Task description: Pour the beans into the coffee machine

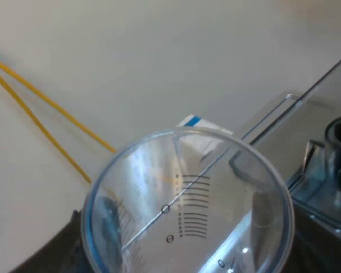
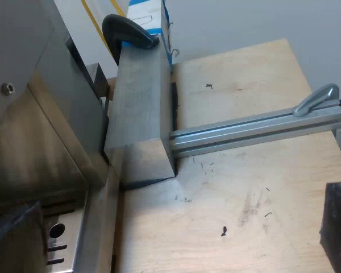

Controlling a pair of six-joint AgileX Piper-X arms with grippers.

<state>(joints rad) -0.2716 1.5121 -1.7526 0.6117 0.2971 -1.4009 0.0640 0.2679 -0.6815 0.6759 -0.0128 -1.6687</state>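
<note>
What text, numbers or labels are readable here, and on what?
Measuring glass: scale lines with small round marks beside them, possibly "0"; too blurred to read as numbers.
Blue-and-white patch beyond the glass: no legible text.
Espresso machine and wooden board: no words, brand or signs to be seen.
</note>
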